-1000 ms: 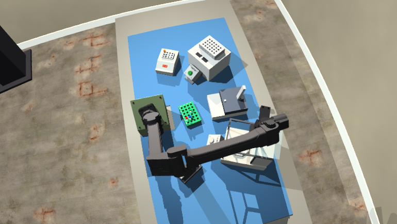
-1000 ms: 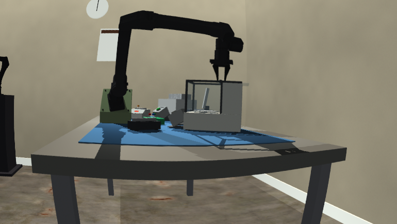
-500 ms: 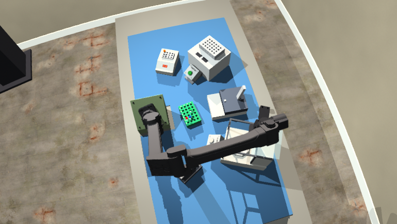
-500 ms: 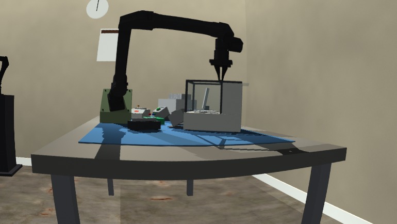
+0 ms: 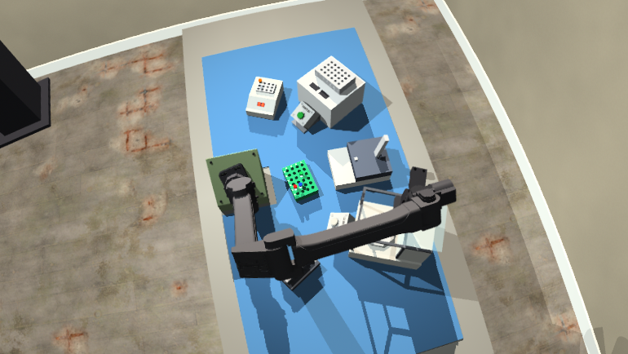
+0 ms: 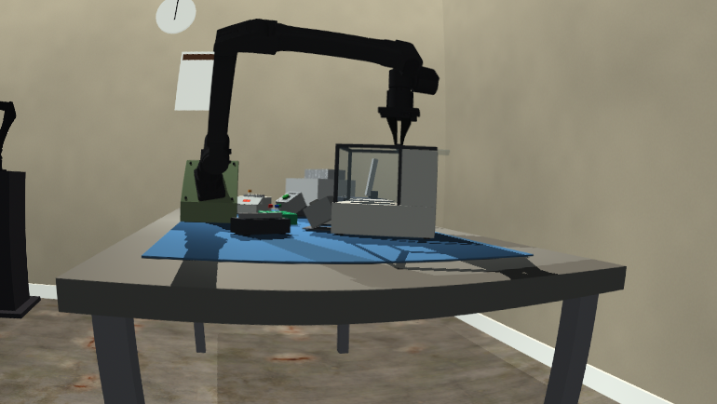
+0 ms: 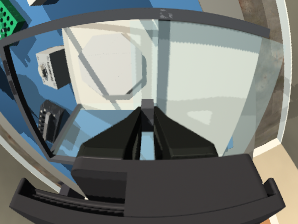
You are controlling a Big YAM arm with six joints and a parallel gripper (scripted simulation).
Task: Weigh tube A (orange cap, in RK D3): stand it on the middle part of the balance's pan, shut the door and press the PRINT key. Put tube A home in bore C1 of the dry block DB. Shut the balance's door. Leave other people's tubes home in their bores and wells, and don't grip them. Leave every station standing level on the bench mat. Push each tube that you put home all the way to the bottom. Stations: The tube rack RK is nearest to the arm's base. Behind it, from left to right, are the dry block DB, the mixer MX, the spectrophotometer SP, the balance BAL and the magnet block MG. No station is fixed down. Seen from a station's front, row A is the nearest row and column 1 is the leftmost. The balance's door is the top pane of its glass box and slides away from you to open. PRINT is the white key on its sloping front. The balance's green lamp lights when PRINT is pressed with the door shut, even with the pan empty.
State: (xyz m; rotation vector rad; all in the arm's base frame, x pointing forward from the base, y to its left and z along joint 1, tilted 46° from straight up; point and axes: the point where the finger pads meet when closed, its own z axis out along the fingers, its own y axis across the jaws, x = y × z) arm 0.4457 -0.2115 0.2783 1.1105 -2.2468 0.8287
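- The jaws (image 6: 399, 143) point downward at the top of the balance, clenched on a small grey handle (image 7: 147, 115).
- That handle belongs to the clear door (image 5: 435, 231) (image 7: 210, 75), which is partly open: it covers one side of the glass box and juts past its far edge.
- Below, the balance (image 5: 382, 260) (image 6: 384, 221) stands level, its pale pan (image 5: 378, 244) (image 7: 110, 62) visible through the opening.
- A small white unit (image 5: 338, 219) (image 7: 51, 67) sits just in front of the balance.
- Nearby is the spectrophotometer (image 5: 369, 159), with a pale upright piece on its dark top.
- The green tube rack (image 5: 300, 179) (image 6: 286, 217), near the arm's base, carries a red and a blue cap.
- Tube A's orange cap (image 5: 259, 80) (image 6: 250, 190) shows at the far left corner of the dry block (image 5: 264, 97) (image 6: 250, 203); its depth is impossible to tell.
- Everything rests on a blue mat (image 5: 263, 131) (image 6: 301, 255) over the bench (image 6: 341, 305).

Right of centre in the exterior frame, the tool's (image 6: 399, 142) (image 7: 148, 111) two fingers, spread clearly apart a second ago, now stand much closer together, their tips just at the top of the balance (image 6: 383, 221) (image 7: 75, 42). Most of that narrowing already shows half a second ago; between then and now, any further change is too small to tell.
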